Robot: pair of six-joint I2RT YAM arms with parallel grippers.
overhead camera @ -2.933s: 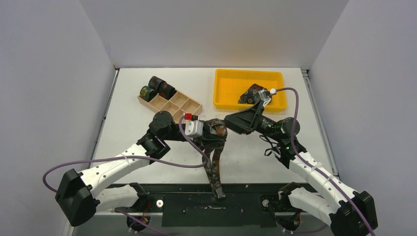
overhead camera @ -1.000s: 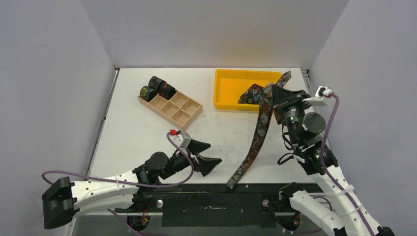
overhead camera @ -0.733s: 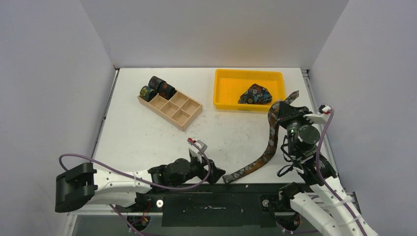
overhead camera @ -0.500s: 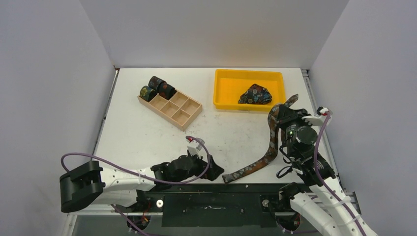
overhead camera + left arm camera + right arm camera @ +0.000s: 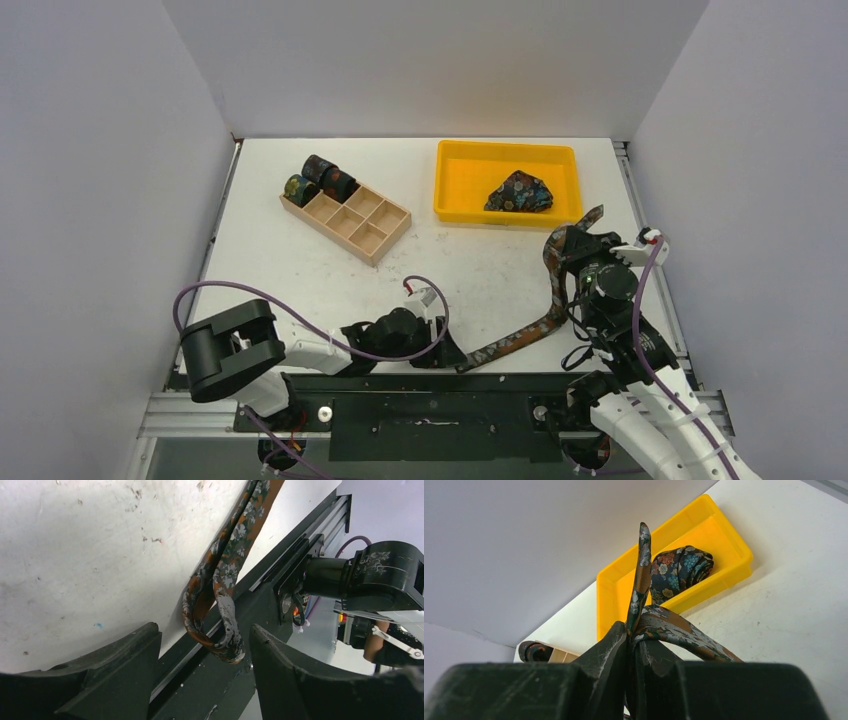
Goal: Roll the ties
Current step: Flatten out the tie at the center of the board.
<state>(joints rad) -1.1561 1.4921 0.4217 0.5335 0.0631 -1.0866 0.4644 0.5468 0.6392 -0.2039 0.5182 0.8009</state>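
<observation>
**Inspector A:** Which step is in hand?

**Inspector B:** We judge it to be securing the free end. The long brown-rust speckled fabric tie (image 5: 515,338) lies on the white table (image 5: 290,260), its folded tip over the near edge.

**Inspector A:** And the grippers?

**Inspector B:** The left gripper (image 5: 202,642) stands partly open astride that tip, gripping nothing. The right gripper (image 5: 631,647) is clamped on the tie's raised far end. Next, the left must close squarely on the fold.
</observation>
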